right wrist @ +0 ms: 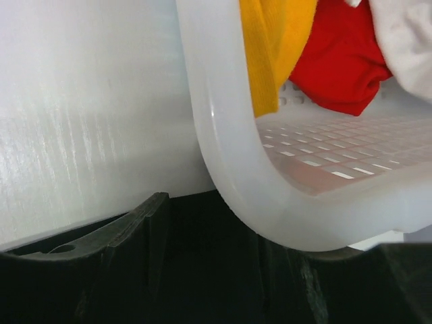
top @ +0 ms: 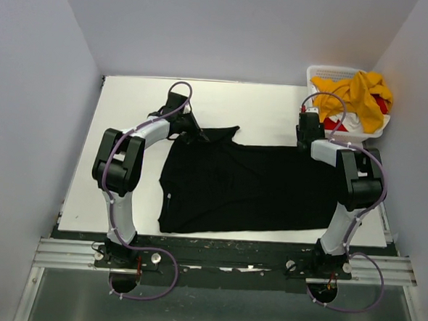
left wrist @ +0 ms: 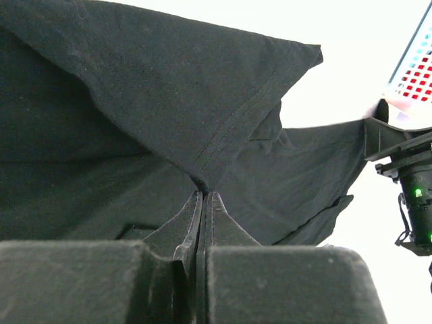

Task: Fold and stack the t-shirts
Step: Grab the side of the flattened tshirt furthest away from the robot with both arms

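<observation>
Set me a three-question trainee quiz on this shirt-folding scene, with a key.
1. True or false: the left gripper is shut on the large plain black cloth t-shirt.
2. Where is the mustard-yellow cloth t-shirt? A) heaped in the white slatted plastic basket; B) spread flat beside the black t-shirt; C) under the black t-shirt.
3. Fill in: the basket stands at the far ___ corner of the white table.
Key: 1 true; 2 A; 3 right.
</observation>
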`<state>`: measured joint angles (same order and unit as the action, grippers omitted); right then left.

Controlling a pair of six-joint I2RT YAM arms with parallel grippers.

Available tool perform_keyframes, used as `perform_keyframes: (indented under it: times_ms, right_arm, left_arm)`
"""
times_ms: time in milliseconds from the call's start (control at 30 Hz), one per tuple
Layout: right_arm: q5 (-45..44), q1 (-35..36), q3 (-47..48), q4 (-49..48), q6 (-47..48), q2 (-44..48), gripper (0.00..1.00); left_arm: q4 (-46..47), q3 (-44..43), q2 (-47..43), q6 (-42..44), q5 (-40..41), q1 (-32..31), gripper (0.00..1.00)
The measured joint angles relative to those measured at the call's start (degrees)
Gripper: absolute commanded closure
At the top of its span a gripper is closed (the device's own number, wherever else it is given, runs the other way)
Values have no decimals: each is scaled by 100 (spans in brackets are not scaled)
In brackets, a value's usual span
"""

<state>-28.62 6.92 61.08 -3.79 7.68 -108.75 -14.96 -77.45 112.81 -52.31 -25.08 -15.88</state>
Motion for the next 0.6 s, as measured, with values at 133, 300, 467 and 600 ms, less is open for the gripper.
perform_keyframes:
  times_ms: [133,300,467,600]
  right_arm:
    - [-214,33,87,-7,92,-92,51]
    - [-382,44,87,-81,118,-131,51]
    - [-509,50,35,-227,83,-131,51]
    - [-509,48,-59,-442,61,-122,53]
  left_arm:
    - [-33,0,-33,50,44,0,100]
    - [-76,0,-146,114,101,0,100]
    - [-105,0,-269,186,216,0,100]
    - [-103,7,-345,216,243,0,100]
